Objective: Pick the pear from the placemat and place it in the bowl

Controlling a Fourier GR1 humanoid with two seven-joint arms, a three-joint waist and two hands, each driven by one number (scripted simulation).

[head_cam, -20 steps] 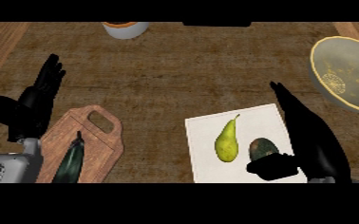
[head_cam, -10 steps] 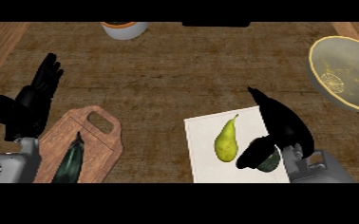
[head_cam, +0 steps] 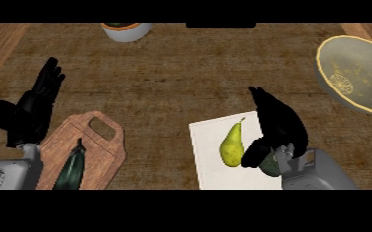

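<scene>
My right hand (head_cam: 278, 125), fingers open, hovers beside the pear (head_cam: 232, 144) lying ungrasped on the placemat (head_cam: 210, 167); the bowl (head_cam: 347, 78) waits.

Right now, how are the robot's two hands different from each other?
The right hand is over the white placemat, just right of the pear, while the left hand rests at the view's left edge, above the wooden cutting board. The right hand hides part of a dark green thing; the left hand covers nothing. Both are black, open and hold nothing.
</scene>
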